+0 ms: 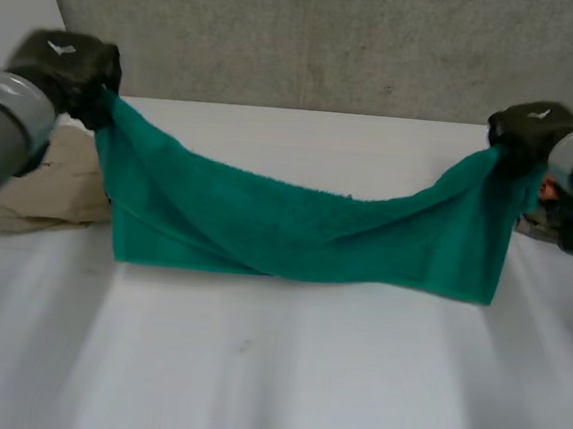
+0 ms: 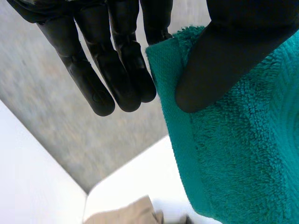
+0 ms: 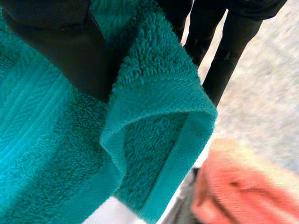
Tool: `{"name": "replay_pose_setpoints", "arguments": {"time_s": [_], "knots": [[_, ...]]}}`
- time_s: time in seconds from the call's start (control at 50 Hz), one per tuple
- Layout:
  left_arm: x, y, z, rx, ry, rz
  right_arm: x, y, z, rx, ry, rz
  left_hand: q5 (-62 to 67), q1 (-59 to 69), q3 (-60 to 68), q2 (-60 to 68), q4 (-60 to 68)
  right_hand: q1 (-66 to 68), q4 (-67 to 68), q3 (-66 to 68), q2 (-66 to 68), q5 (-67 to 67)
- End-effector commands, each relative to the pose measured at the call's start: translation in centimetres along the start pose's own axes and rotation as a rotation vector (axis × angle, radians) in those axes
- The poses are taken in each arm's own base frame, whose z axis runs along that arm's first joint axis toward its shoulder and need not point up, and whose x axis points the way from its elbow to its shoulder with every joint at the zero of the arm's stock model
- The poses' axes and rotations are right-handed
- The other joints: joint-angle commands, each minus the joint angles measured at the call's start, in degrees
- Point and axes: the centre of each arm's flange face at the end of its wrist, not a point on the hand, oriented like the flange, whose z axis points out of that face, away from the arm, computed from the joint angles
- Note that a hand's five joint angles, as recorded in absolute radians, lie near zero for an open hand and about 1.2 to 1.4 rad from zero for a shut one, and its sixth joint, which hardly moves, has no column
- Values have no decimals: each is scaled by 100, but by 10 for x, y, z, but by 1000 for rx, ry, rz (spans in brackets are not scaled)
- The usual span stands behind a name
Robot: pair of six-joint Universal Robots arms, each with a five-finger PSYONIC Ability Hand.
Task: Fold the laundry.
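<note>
Head view shows a green towel (image 1: 305,231) hanging across the middle of the white surface (image 1: 282,375). It is lifted at both top corners and sags between them, with its lower edge down on the surface. The left robot hand (image 1: 73,70) pinches the left corner between thumb and fingers, and the right robot hand (image 1: 530,130) pinches the right corner likewise. A beige cloth (image 1: 53,189) lies at the left, just beside the towel. An orange cloth (image 3: 243,186) lies at the right.
</note>
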Motion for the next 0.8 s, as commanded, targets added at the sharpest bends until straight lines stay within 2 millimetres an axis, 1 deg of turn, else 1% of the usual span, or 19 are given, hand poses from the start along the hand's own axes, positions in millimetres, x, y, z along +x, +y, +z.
{"name": "replay_pose_setpoints", "arguments": {"time_s": [0.02,0.06,0.1,0.18,0.2,0.22,0.24,0.26,0.28,0.3,0.36,0.44,0.46,0.52,0.56,0.66,0.7,0.76,0.8], "knots": [[28,67,62,-164,-82,73,-24,56,61,-11,30,-7,1391,1479,1169,1148,1137,1549,1155,1244,1283,1370],[31,85,77,-203,-126,88,-26,69,75,15,75,-18,1391,1479,1169,1148,1137,1549,1155,1244,1283,1370],[31,91,85,-214,-153,91,-27,73,84,48,104,-21,1391,1479,1169,1148,1137,1549,1155,1244,1283,1370],[34,85,99,-171,-174,74,-28,72,100,173,179,-45,1293,1381,1071,1050,1038,1549,1155,1244,1283,1370],[35,82,101,-156,-170,66,-29,72,103,195,190,-49,759,847,537,516,505,515,121,209,248,336],[40,76,104,-123,-150,48,-30,70,107,236,210,-58,-1244,-1156,-1467,-1487,-1499,-3576,-3970,-3881,-3842,-3755],[41,73,105,-109,-140,42,-31,70,108,252,218,-64,-2746,-2658,-2969,-2989,-3001,-5451,-5845,-5756,-5717,-5630],[44,70,106,-93,-123,37,-33,68,109,270,226,-72,-4410,-4322,-4633,-4653,-4665,-5451,-5845,-5756,-5717,-5630],[46,67,107,-80,-114,34,-33,67,110,282,236,-80,-5326,-5238,-5549,-5569,-5581,-5451,-5845,-5756,-5717,-5630],[49,62,107,-61,-94,35,-33,66,112,300,255,-92,-5609,-5521,-5831,-5852,-5863,-5451,-5845,-5756,-5717,-5630],[50,54,107,-37,-87,38,-28,63,112,310,277,-104,-5609,-5521,-5831,-5852,-5863,-5451,-5845,-5756,-5717,-5630],[38,40,102,-22,-118,46,-20,46,96,275,268,-102,-5609,-5521,-5831,-5852,-5863,-5451,-5845,-5756,-5717,-5630],[34,34,98,-19,-121,51,-18,41,86,234,249,-102,-5609,-5521,-5831,-5852,-5863,-5451,-5845,-5756,-5717,-5630],[30,34,91,-37,-116,60,-17,35,68,159,203,-113,-5609,-5521,-5831,-5852,-5863,-5451,-5845,-5756,-5717,-5630],[29,32,81,-53,-96,69,-18,35,48,74,144,-119,-5609,-5521,-5831,-5852,-5863,-5451,-5845,-5756,-5717,-5630],[33,39,62,-87,-19,86,-22,49,15,-88,37,-90,-5609,-5521,-5831,-5852,-5863,-5031,-5425,-5337,-5298,-5210],[35,44,54,-95,19,83,-26,61,3,-162,-8,-59,-5609,-5521,-5831,-5852,-5863,-4529,-4923,-4835,-4796,-4708],[39,50,47,-92,61,81,-33,81,-9,-244,-55,-25,-5609,-5521,-5831,-5852,-5863,-3555,-3949,-3860,-3822,-3734],[41,54,45,-87,73,85,-36,91,-13,-270,-76,-11,-5609,-5521,-5831,-5852,-5863,-3348,-3742,-3654,-3615,-3527]]}}
